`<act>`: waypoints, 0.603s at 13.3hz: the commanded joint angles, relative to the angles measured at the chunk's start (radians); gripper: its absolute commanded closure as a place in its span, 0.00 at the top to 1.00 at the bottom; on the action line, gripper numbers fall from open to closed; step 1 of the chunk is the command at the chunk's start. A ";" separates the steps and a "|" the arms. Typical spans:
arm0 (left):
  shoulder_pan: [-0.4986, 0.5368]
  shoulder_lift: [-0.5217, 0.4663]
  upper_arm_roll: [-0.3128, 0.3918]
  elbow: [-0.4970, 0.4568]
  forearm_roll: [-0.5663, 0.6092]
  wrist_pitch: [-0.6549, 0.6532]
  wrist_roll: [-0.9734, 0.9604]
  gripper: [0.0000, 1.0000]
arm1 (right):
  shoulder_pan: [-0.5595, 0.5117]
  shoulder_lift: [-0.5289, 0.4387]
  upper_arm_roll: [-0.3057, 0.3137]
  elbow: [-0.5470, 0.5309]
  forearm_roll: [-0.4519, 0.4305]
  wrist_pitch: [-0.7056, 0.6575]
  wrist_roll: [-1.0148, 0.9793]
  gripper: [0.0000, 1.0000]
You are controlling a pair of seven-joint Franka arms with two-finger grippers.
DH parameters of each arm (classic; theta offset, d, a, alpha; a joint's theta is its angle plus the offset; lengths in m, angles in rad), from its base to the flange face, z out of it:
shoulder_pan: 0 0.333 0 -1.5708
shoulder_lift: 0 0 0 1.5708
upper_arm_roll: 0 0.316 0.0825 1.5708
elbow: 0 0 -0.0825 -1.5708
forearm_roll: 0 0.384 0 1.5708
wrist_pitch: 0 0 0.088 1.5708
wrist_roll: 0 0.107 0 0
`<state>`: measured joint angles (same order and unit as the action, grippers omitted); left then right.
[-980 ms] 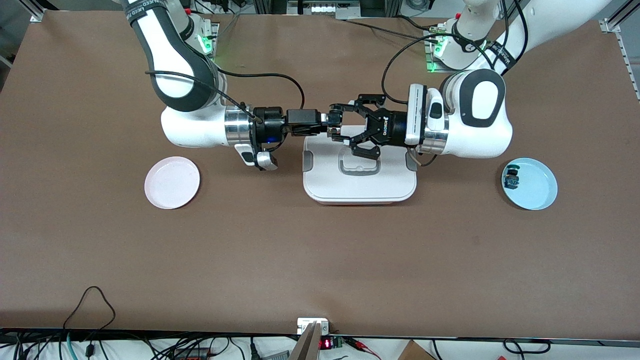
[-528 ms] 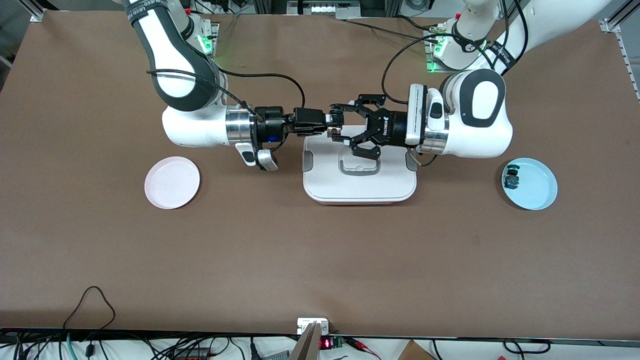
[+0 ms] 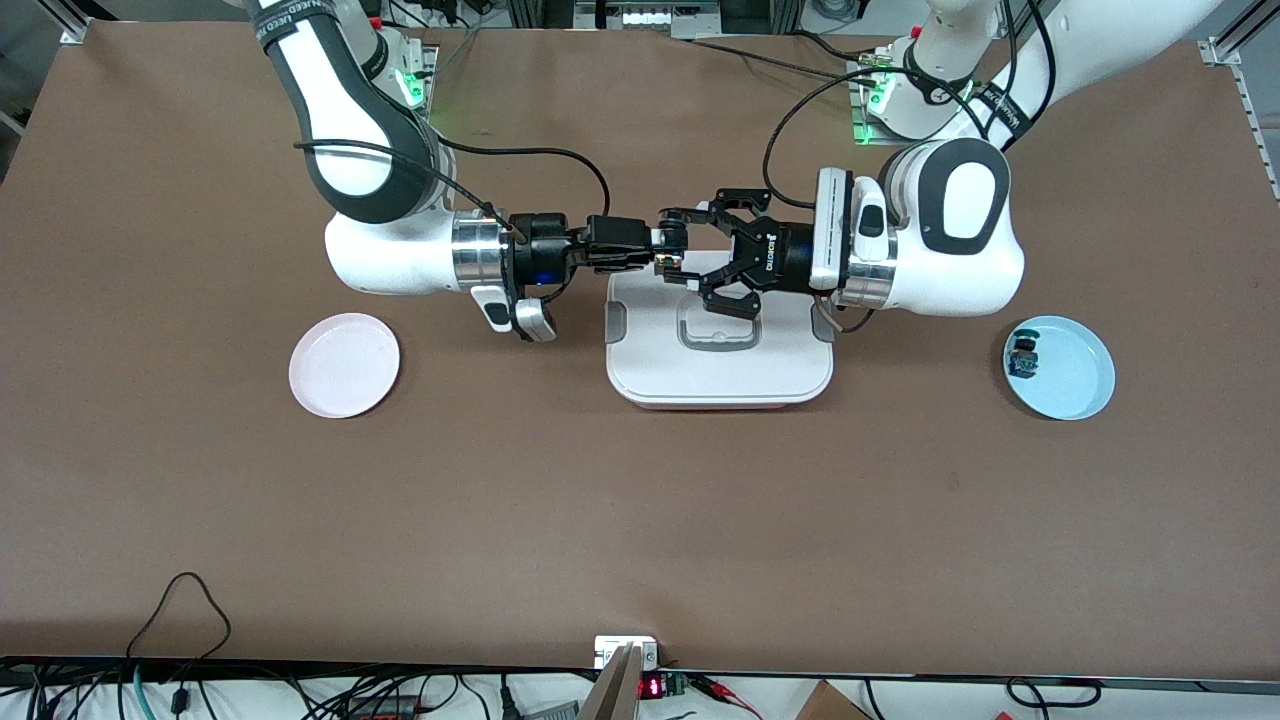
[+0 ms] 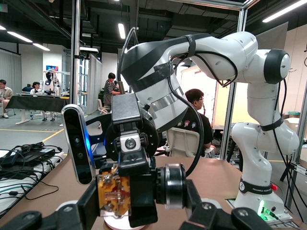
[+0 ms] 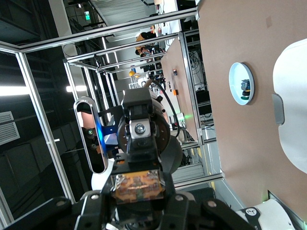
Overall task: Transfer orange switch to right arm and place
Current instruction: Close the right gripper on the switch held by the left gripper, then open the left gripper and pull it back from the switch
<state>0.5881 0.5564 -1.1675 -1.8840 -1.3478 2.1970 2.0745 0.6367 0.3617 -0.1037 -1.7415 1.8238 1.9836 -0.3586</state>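
Observation:
The orange switch (image 3: 666, 257) is in the air over the edge of the white lidded box (image 3: 720, 385) that lies farther from the front camera. My left gripper (image 3: 674, 250), the broad claw, is shut on it, one finger on its orange end and one on its silver-ringed end; the left wrist view shows the switch (image 4: 114, 194) in that gripper (image 4: 141, 203). My right gripper (image 3: 658, 250) meets it head-on from the right arm's end. In the right wrist view its fingers (image 5: 98, 201) press both sides of the orange block (image 5: 136, 187).
A pink plate (image 3: 344, 364) lies toward the right arm's end. A blue plate (image 3: 1080, 385) toward the left arm's end holds a small black-blue part (image 3: 1023, 357). Both forearms lie level, high over the table.
My right gripper closed on the switch during the first half second. Since then both arms have held still.

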 commanded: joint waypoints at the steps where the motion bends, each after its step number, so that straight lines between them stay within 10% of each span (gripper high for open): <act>1: 0.012 -0.001 -0.006 -0.004 -0.034 -0.003 0.024 1.00 | 0.012 -0.018 -0.008 -0.027 0.022 0.006 -0.061 0.00; 8: 0.068 0.002 0.132 -0.001 -0.016 -0.265 0.030 1.00 | 0.002 -0.027 -0.016 -0.035 0.022 -0.002 -0.059 0.00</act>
<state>0.6368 0.5577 -1.0776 -1.8839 -1.3483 2.0161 2.0748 0.6365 0.3607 -0.1083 -1.7542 1.8238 1.9836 -0.4026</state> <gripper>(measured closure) 0.000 0.595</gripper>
